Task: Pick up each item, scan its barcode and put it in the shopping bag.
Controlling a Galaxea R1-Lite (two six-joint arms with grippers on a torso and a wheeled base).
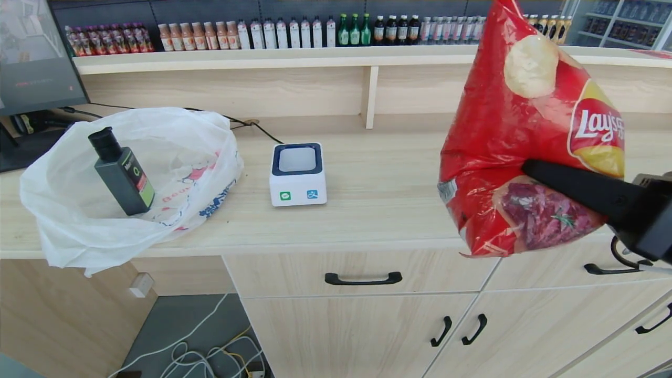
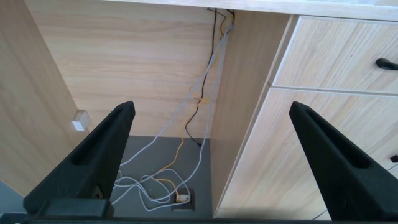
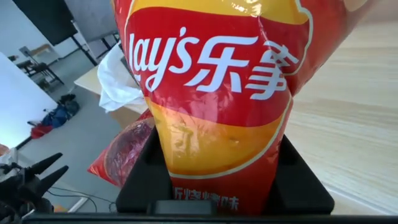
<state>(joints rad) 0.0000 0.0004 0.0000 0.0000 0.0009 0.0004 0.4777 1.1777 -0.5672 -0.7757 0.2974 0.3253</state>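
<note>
Right tool [image 1: 538, 176] is clamped on the chip bag [image 1: 504, 142], which is aloft and upright at the right end of the worktop [image 1: 378, 210]. The scanner [image 1: 297, 173] sits face-up well to the bag's left, with the shopping bag [image 1: 79, 210] farther left again. Left tool [image 2: 214, 155] hangs low, spread wide and empty.

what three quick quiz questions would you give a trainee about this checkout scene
1. True or false: the dark bottle sits inside the shopping bag.
2. Fill in: the left gripper is ____, holding nothing.
3. The right gripper holds: A a green bottle; B the red chip bag; C nothing.

Key: 1 true; 2 open; 3 B.
</note>
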